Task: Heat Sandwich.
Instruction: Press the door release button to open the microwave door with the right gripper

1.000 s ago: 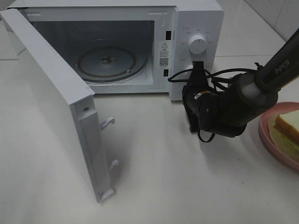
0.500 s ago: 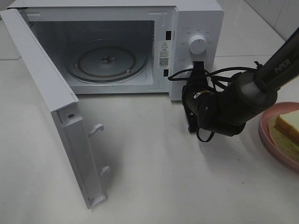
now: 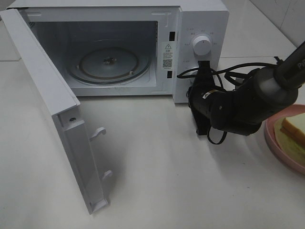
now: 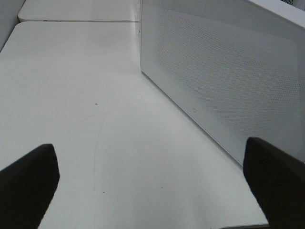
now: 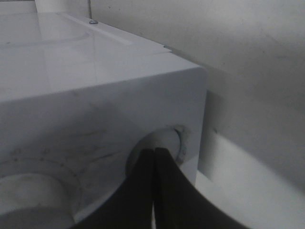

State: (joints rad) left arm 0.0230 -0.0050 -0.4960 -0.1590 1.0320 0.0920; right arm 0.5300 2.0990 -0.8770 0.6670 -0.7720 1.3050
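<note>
Now right end effector [image 3: 201,69], fingers pressed together, tip at microwave [image 3: 200,19] button; door [image 3: 47,95] open. Left end effector [image 4: 152,183] spread, empty. Sandwich [image 3: 295,126] on pink plate [image 3: 274,143], well right of right end effector. Advisable: retreat straight, then reach plate rim.

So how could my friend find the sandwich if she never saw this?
Start at the big white microwave with its door open. Look right, past the black robot arm, to the round pink plate. The sandwich lies on it: pale square bread with golden-tan crust, the only food in sight.
</note>
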